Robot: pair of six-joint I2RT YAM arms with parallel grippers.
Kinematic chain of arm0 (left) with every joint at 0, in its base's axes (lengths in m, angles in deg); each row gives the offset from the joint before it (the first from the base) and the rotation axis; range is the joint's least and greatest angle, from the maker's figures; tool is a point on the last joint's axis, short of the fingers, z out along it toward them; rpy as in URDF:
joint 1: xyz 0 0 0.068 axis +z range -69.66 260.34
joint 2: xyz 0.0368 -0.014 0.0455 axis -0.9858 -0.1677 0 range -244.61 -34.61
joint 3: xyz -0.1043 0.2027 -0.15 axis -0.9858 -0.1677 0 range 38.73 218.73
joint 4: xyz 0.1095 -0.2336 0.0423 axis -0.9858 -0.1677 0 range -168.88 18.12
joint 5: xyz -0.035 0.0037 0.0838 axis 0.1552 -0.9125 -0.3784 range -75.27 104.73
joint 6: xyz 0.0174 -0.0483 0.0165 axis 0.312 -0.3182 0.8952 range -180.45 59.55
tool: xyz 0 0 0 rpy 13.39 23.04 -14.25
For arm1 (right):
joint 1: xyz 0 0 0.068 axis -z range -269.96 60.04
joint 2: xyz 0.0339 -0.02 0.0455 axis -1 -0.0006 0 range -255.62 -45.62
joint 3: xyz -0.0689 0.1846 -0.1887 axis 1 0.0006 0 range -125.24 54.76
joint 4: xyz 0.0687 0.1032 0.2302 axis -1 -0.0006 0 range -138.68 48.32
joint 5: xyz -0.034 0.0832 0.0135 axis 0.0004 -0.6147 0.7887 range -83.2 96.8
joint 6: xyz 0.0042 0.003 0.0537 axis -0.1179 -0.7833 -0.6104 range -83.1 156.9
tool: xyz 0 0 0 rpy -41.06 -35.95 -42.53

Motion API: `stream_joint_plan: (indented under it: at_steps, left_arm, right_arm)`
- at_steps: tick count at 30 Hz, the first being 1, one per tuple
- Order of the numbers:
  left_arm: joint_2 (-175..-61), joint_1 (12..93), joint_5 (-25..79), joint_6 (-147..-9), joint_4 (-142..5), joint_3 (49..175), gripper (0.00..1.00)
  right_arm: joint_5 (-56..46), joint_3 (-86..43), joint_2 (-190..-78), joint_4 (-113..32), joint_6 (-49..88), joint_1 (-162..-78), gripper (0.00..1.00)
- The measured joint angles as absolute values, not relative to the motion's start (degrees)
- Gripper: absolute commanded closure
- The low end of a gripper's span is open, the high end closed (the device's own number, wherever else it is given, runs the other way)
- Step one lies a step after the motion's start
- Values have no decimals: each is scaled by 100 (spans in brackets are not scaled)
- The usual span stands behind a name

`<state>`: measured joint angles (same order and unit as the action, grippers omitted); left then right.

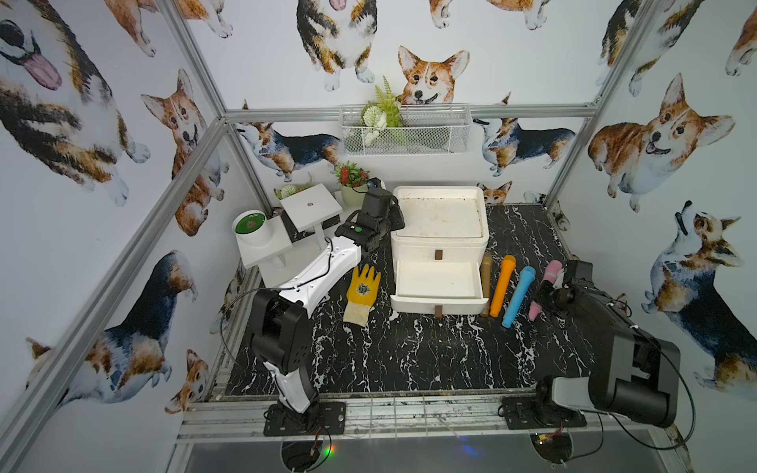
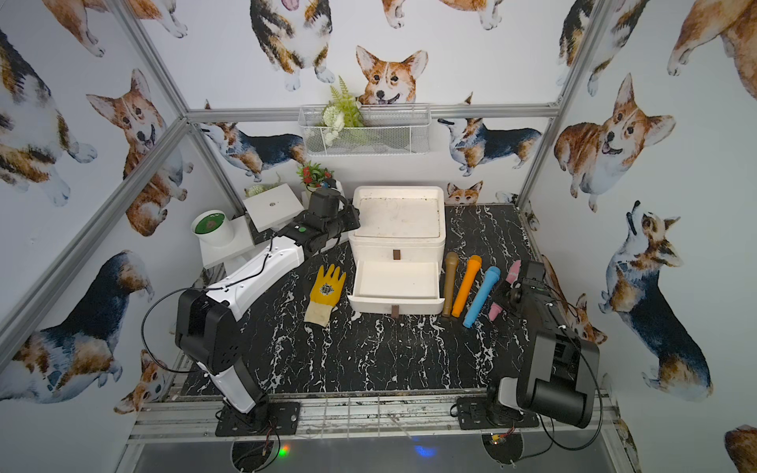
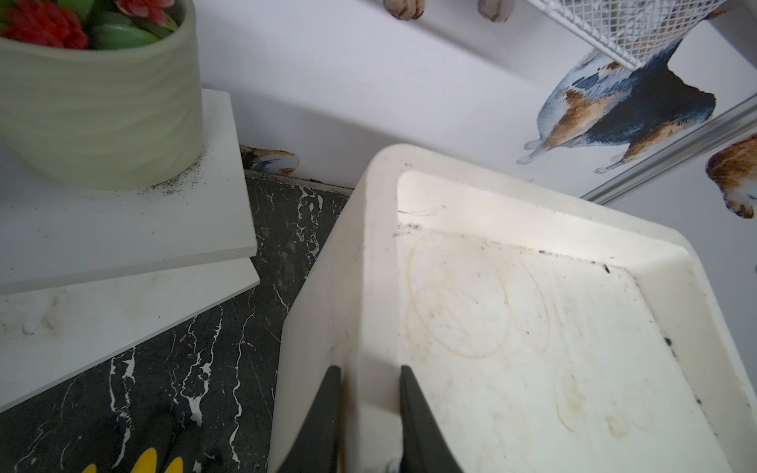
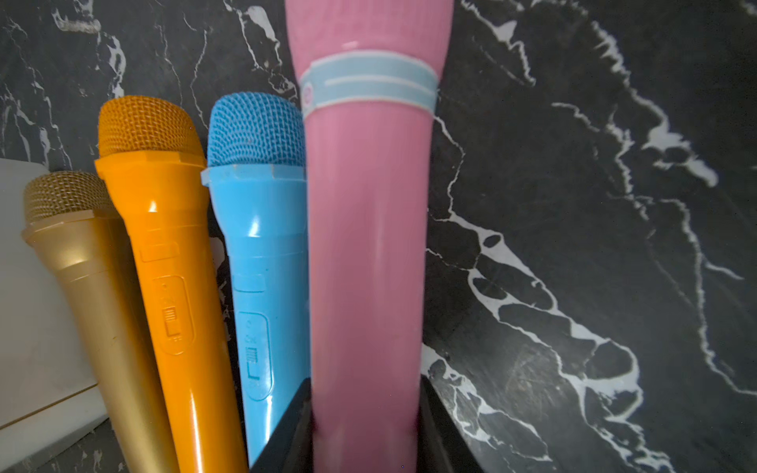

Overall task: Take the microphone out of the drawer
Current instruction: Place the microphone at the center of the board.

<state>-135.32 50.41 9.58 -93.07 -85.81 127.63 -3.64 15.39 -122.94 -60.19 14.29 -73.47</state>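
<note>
The white cabinet's lower drawer [image 1: 438,305] [image 2: 397,305] stands pulled open, and its inside shows bare. My right gripper [image 1: 547,293] [image 2: 506,293] [image 4: 364,381] is shut on the handle of a pink microphone [image 1: 553,269] [image 2: 513,270] [image 4: 368,245], right of the drawer and outside it. Whether it touches the table I cannot tell. Gold [image 4: 94,286], orange [image 4: 172,266] and blue [image 4: 262,245] microphones lie side by side between it and the drawer. My left gripper [image 1: 394,220] [image 2: 354,219] [image 3: 370,368] is shut on the left rim of the cabinet's top tray [image 3: 368,254].
A yellow glove [image 1: 362,290] lies flat left of the drawer. A white stepped stand [image 1: 286,233] with flower pots [image 3: 102,114] fills the back left corner. A wire basket [image 1: 405,131] hangs on the back wall. Black marble tabletop [image 1: 409,352] spreads in front.
</note>
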Motion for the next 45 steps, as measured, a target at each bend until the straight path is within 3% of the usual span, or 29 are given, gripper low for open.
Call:
stream_joint_plan:
  at_steps: [7, 26, 38, 45]
  left_arm:
    - [-13595, 5043, 993, -9305, -8625, 12868, 93]
    - [-13632, 5043, 1067, -9296, -8684, 12907, 91]
    - [-13661, 5043, 1074, -9294, -8726, 12949, 89]
    - [-13672, 5043, 1078, -9294, -8730, 12951, 89]
  right_arm:
    - [-438, 1537, -12596, -5951, 1390, -7347, 83]
    - [-718, 1277, -13194, -5957, 1390, -7347, 58]
    - [-823, 1229, -12847, -6062, 1304, -7347, 48]
    - [-796, 1086, -12316, -6268, 1304, -7347, 47]
